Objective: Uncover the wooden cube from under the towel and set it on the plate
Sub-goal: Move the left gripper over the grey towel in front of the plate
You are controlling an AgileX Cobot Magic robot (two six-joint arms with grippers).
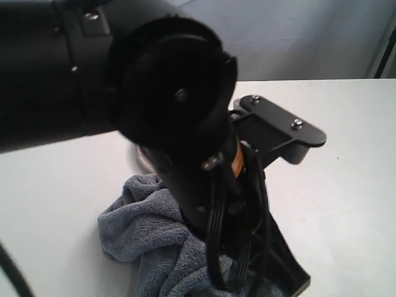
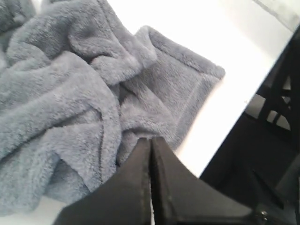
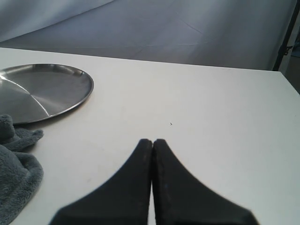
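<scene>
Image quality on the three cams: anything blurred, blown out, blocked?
Exterior view: an arm close to the lens is out of focus and blocks most of the frame; the towel below reads fine. Left wrist view: the table is blown out to white, the towel is sharp, the left tool soft. Right wrist view: even light, soft sheen on the plate, the right tool blurred.

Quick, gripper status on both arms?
Left gripper: closed, holding nothing, near the towel.
Right gripper: closed, holding nothing.
</scene>
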